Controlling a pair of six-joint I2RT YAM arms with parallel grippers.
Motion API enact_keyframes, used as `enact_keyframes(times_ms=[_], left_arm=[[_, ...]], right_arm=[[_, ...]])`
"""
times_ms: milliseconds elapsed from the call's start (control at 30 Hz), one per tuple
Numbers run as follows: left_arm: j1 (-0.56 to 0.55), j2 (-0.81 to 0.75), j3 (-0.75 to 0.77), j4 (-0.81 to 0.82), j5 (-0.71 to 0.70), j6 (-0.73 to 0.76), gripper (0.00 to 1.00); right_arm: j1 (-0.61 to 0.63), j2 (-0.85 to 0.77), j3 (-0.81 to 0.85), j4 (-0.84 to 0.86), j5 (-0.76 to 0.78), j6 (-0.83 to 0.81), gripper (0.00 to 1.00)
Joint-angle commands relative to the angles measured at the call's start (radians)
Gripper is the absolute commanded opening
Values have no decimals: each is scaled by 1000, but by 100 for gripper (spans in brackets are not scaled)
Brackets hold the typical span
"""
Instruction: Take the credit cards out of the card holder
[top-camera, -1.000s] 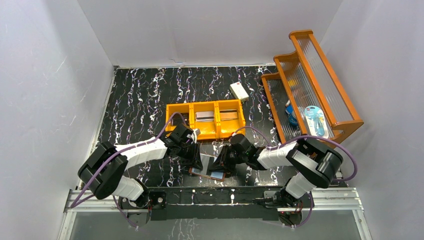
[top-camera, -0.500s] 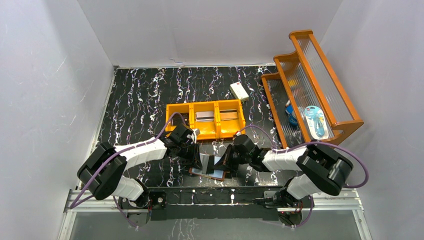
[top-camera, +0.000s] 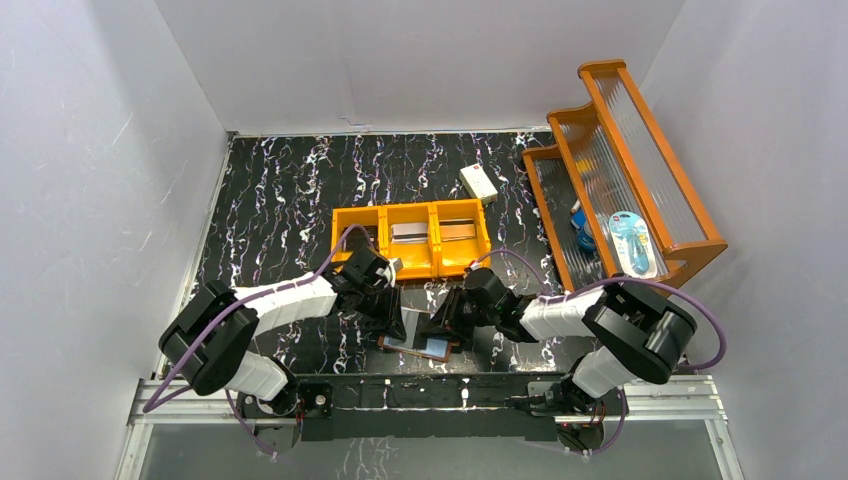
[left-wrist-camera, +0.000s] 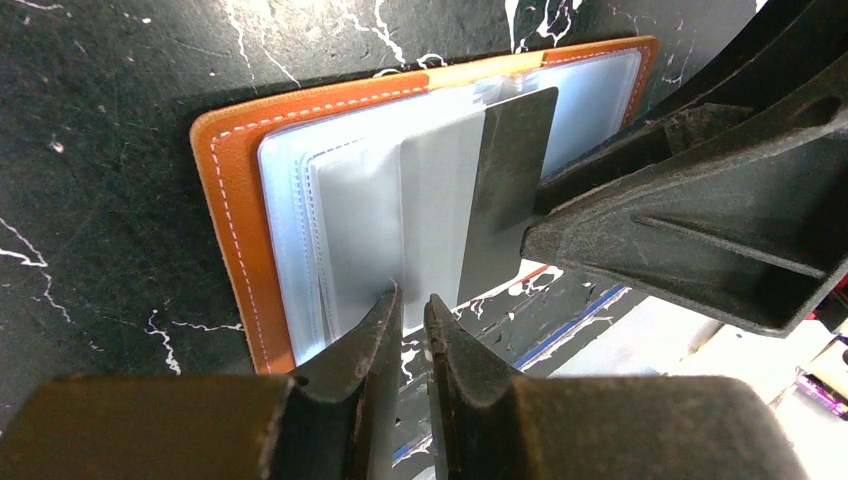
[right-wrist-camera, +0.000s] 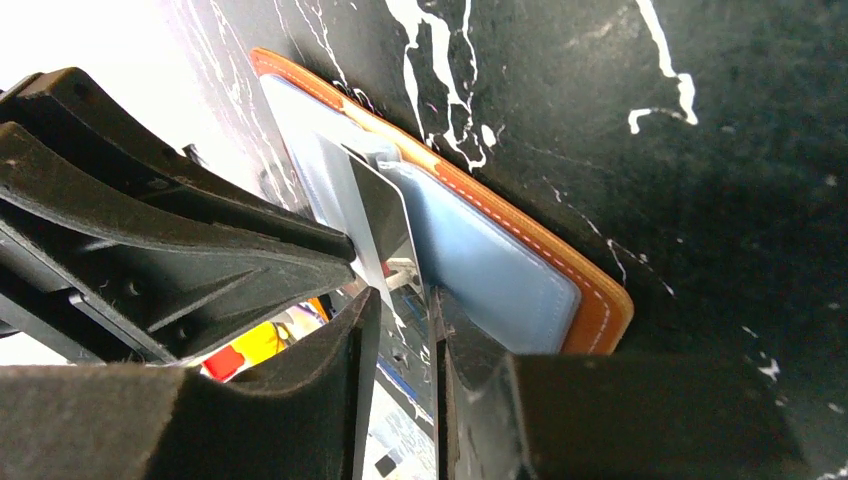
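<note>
card holder (left-wrist-camera: 232, 210) lies open and flat on the black marbled table (left-wrist-camera: 90, 120), near the front edge, between the two arms. grey-silver card (left-wrist-camera: 435, 215) and dark card (left-wrist-camera: 512, 170) stick partly out of it. left gripper (left-wrist-camera: 410, 305) and right gripper (right-wrist-camera: 400, 300) each sit at a card edge, jaws narrowed to a slit; pinching or not, cannot tell.

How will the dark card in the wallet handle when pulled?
The dark card looks thin and flat, so probably stiff and light. Smooth face, clear sleeves in the card holder: it may slide freely, or slip from a pinch.
</note>
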Motion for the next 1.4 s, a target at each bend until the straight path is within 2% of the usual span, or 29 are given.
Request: enact_keyframes(times_ms=[0,667,1067,1233,1367], left_arm=[[-13,38,-17,-66,-48,32,14],[-23,56,-10,-66,-45,35,12],[-24,37,-10,-66,-57,28,11],[-23,38,-10,-66,-59,27,11],[-23,40,-4,-66,-58,29,11]], right_arm=[[-8,28,20,74,24,-16,34],[-9,143,-48,464,-21,30,26],[-6,103,-23,366,-79,-81,19],[-6,81,29,255,-104,-163,23],[-6,102,40,269,-130,-163,25]])
